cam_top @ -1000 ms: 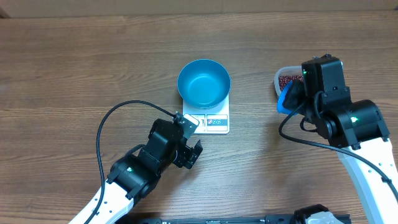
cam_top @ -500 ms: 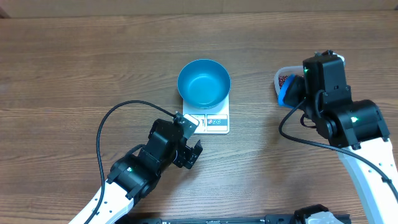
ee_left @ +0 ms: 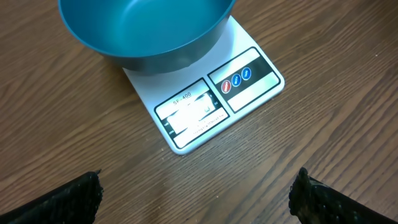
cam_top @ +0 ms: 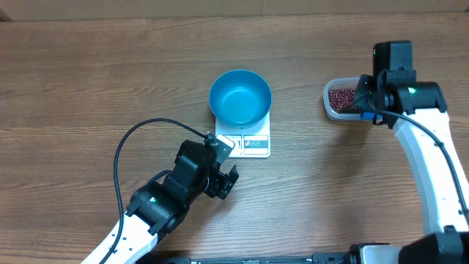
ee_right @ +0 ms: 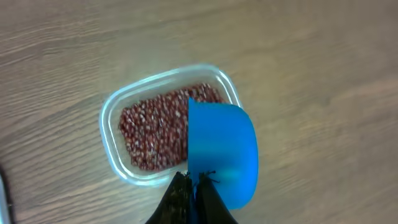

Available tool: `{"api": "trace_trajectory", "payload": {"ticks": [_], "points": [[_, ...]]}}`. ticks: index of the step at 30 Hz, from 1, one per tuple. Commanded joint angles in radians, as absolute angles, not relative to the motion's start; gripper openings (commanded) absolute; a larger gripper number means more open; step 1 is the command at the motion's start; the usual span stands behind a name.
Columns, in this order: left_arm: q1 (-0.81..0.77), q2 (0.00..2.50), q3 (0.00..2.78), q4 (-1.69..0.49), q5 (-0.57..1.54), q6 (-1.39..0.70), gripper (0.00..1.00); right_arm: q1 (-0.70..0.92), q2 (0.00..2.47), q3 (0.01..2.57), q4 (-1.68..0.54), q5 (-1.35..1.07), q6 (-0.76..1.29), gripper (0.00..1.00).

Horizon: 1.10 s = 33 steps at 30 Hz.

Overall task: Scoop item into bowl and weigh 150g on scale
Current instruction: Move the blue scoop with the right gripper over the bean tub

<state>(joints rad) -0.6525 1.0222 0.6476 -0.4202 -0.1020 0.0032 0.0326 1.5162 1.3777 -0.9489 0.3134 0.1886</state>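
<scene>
The blue bowl (cam_top: 240,97) stands on the white scale (cam_top: 250,144) at mid-table and shows nothing inside; the left wrist view has the bowl (ee_left: 143,25) and scale (ee_left: 205,106) just ahead. My left gripper (cam_top: 228,180) (ee_left: 196,186) stays open over bare wood in front of the scale. Red-brown beans (ee_right: 152,130) (cam_top: 341,99) fill a clear tub (ee_right: 114,158) at the right. My right gripper (ee_right: 194,182) (cam_top: 366,104) is shut on the handle of a small blue scoop (ee_right: 224,152), which hangs over the tub's right part.
A black cable (cam_top: 121,165) loops from the left arm across the wood at the left. The right arm (cam_top: 425,158) runs along the table's right side.
The right arm has swung its wrist toward the far edge, carrying the scoop from the tub's near-left side to over its right end. The left arm has not moved.
</scene>
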Motion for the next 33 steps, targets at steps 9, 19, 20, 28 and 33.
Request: {"api": "trace_trajectory", "payload": {"ticks": [9,19,20,28,33], "points": [[-0.648,1.027,0.640,-0.418,-0.112,0.000,0.99,0.035,1.567,1.435,-0.851,0.366,-0.116,0.04],[-0.648,1.027,0.640,-0.418,-0.112,0.000,1.00,0.071,1.610,1.434,-0.854,0.398,-0.133,0.04],[-0.648,1.027,0.640,-0.418,-0.112,0.000,1.00,0.077,1.619,1.434,-0.858,0.405,-0.133,0.04],[-0.648,1.027,0.640,-0.418,-0.112,0.000,1.00,0.133,1.709,1.433,-0.857,0.483,-0.133,0.04],[-0.648,1.027,0.640,-0.418,-0.112,0.000,1.00,0.149,1.761,1.433,-0.865,0.533,-0.132,0.04]]}}
